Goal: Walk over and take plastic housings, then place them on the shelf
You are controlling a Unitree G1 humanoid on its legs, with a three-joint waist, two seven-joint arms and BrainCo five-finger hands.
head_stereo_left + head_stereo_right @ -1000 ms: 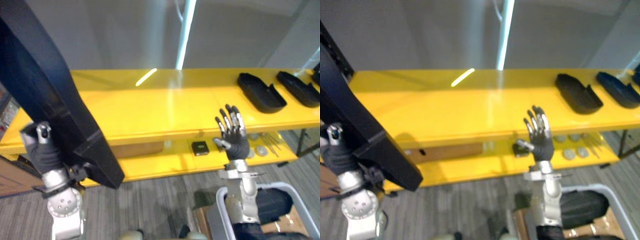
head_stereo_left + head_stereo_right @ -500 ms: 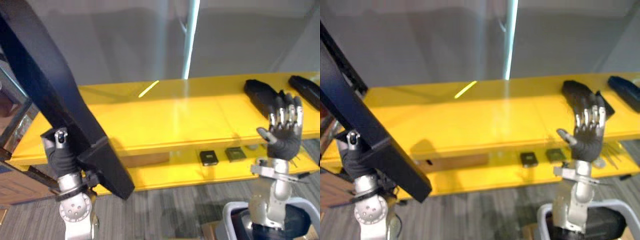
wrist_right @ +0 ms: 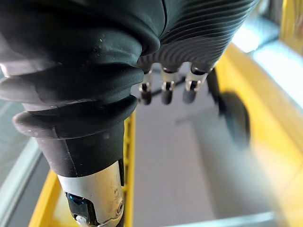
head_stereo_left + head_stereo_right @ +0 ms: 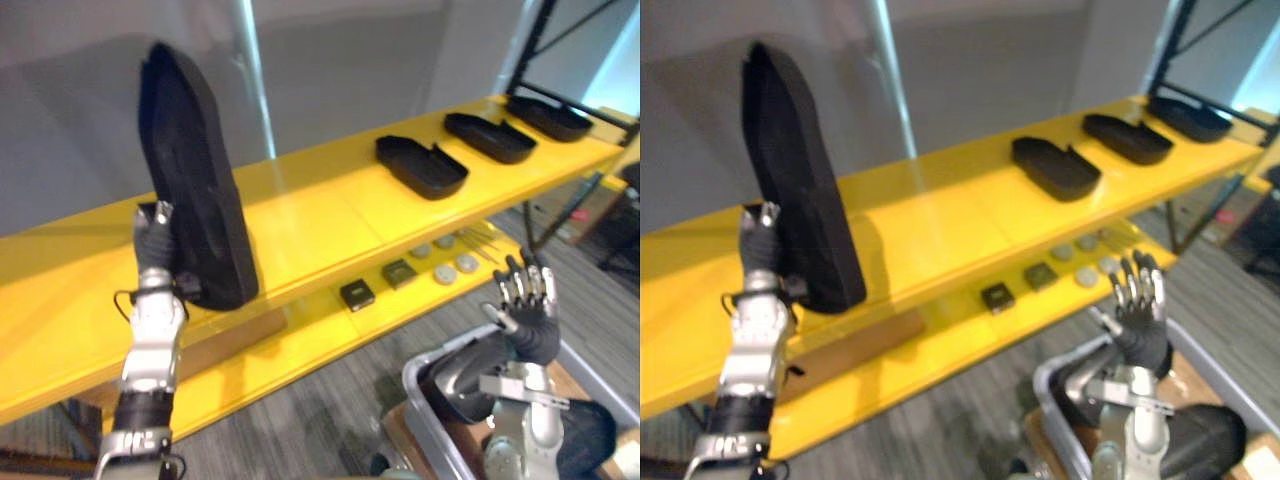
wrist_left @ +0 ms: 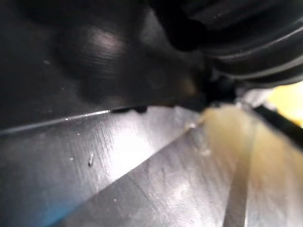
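The left hand [image 4: 155, 245] is raised at the robot's left and clamped on the near edge of a long black housing [image 4: 195, 190], its thumb lying against the rim and its fingers mostly hidden behind the part. The housing stands almost upright, its narrow rounded end high and leaning a little to the left, its broad lower end down by the front edge of the yellow shelf [image 4: 320, 215]; whether that end touches the top board or hangs just clear of it is hard to tell from here. In the left wrist view the dark wall of the housing sits right against the ribbed cover. Further right on the same top board a row of housings [image 4: 490, 137] lies flat, three of them, apart from each other and well apart from the held one. On the lower board [image 4: 300, 345] sit two small dark squares [image 4: 357, 294] and, just beyond them, a few grey discs [image 4: 445, 272]. The right hand [image 4: 525, 312] is held up low at the right, palm-back toward the camera, fingers [image 3: 163, 90] straight and spread, holding nothing. It hovers over a grey bin [image 4: 420, 390] on the floor, in which more dark parts [image 4: 462, 372] lie
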